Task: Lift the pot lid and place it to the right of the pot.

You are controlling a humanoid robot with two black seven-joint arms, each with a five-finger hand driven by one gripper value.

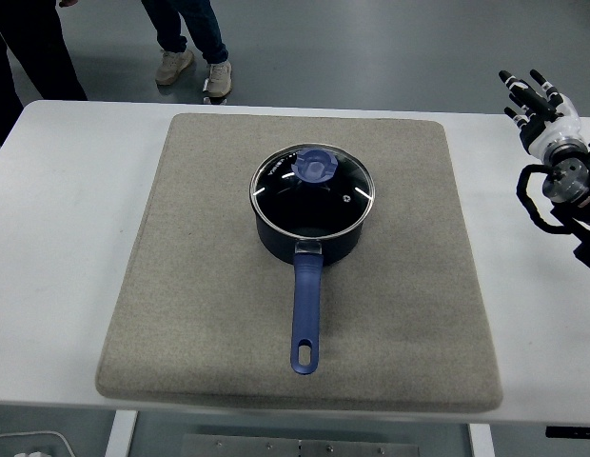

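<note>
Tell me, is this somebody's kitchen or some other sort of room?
Probably a robot lab or test room, not a kitchen. The lidded pot sits on a grey mat on a plain white table, a robot's right hand hovers nearby, and people stand on a bare floor.

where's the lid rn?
In the head view the lid sits closed on the blue pot, mid-table on the grey mat. The right hand is far off at the table's right edge, fingers spread, holding nothing.

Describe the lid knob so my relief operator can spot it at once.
A beige mat covers the white table; a dark blue pot sits mid-mat. Its glass lid carries the knob, the only light blue rounded piece.
</note>
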